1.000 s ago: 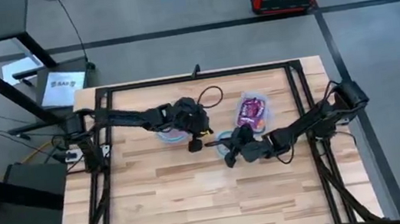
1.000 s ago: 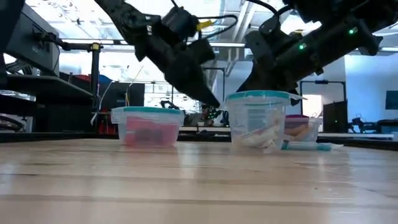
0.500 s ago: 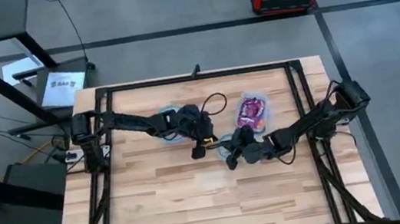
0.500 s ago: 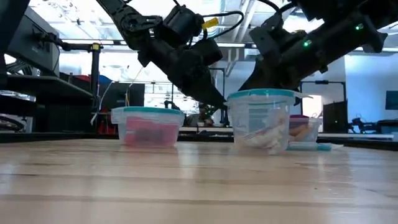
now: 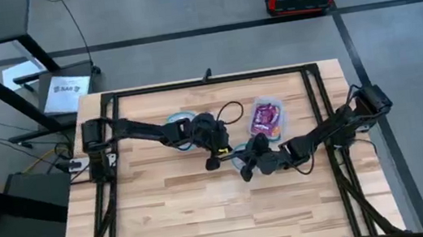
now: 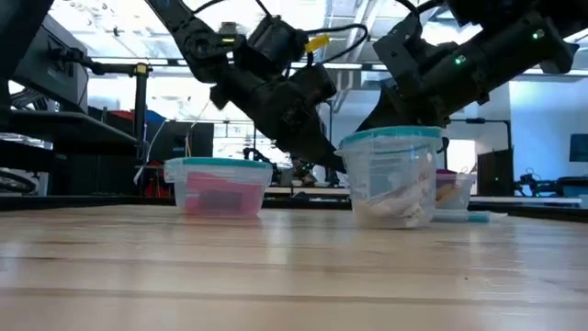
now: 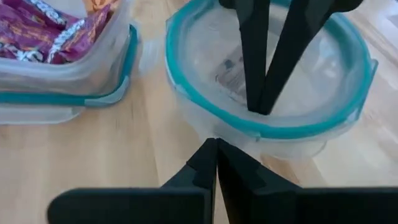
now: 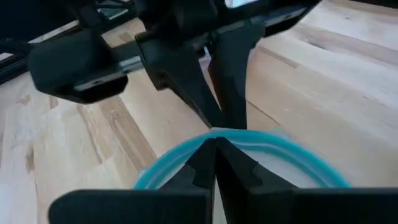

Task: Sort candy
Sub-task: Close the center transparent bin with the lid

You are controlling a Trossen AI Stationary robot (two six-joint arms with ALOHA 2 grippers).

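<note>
Nearest the low camera lies bare desk [image 6: 276, 276], with no loose candy on it. Next comes the taller round tub [image 6: 390, 175], holding pale stick candy [image 6: 397, 200] at its bottom. Both arms meet at this tub. The right pincer [image 8: 214, 146] has its fingers pressed together on the teal rim, empty, pressing down on the closed lid. The left pincer [image 7: 216, 146] is also pressed together, empty, its tips just outside the tub's wall.

Beside it stands the lower round tub [image 6: 219, 187], with pinkish-red candy [image 6: 217, 199] inside. Farthest back sits the rectangular tub [image 5: 266, 117], still filled with purple and orange packets [image 7: 50, 31].

Judged from this, no candy is being sorted into the round tubs now: both have their lids on, and one lid is being pressed shut.
</note>
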